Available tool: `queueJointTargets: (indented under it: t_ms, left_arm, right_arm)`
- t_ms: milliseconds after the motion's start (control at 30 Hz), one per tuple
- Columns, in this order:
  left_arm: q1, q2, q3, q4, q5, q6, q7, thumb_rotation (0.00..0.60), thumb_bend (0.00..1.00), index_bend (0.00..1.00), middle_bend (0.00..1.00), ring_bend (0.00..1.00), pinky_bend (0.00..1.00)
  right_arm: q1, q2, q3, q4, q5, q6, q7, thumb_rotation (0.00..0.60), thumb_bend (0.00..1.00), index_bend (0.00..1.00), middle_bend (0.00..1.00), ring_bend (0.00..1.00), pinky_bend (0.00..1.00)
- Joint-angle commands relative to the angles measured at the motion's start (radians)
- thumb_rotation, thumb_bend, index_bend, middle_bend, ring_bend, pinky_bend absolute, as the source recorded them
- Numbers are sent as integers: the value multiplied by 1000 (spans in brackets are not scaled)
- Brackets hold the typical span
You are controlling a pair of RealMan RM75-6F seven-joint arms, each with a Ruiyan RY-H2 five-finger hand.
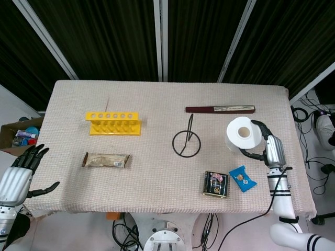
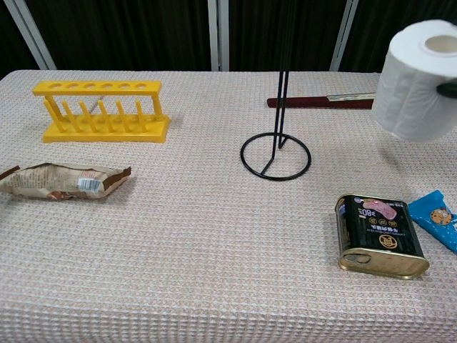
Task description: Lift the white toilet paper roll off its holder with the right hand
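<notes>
The white toilet paper roll (image 1: 241, 135) hangs in the air right of its holder, gripped by my right hand (image 1: 266, 146) with fingers around its right side. In the chest view the roll (image 2: 416, 80) floats at the upper right, and only a dark fingertip of that hand (image 2: 448, 88) shows at the frame edge. The black wire holder (image 1: 187, 138) stands bare at the table's middle, its ring base (image 2: 275, 155) and upright rod free. My left hand (image 1: 21, 171) hovers off the table's front left corner, fingers spread, holding nothing.
A yellow rack (image 1: 113, 123) stands at the back left, a snack wrapper (image 1: 106, 160) in front of it. A dark red folded hand fan lies behind the holder. A black tin (image 1: 215, 184) and a blue packet (image 1: 243, 179) lie at the front right.
</notes>
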Motion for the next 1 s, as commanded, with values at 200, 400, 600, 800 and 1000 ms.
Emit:
queueJointTargets:
  t_ms: [200, 400, 600, 800, 1000]
  left_arm:
    - [3, 4, -2, 4, -5, 7, -11, 354, 149, 89, 48, 57, 217]
    - [2, 3, 1, 2, 4, 8, -7, 352, 149, 89, 48, 57, 217]
    - [6, 4, 1, -1, 5, 16, -6, 353, 149, 89, 48, 57, 217]
    - [4, 3, 1, -1, 6, 14, -7, 355, 149, 89, 48, 57, 217]
    - [3, 2, 4, -5, 14, 14, 0, 355, 149, 89, 48, 57, 217]
  right_arm:
    - [51, -44, -66, 148, -24, -161, 95, 600, 120, 40, 65, 83, 204]
    - [19, 5, -80, 114, -81, -94, 132, 600, 0, 0, 0, 0, 0]
    - [-99, 137, -158, 22, -208, 111, 26, 600, 0, 0, 0, 0, 0]
    - [-276, 201, -205, -7, -132, 298, -374, 600, 1, 0, 0, 0, 0]
    - [-353, 244, -241, -3, -128, 324, -297, 600, 3, 0, 0, 0, 0]
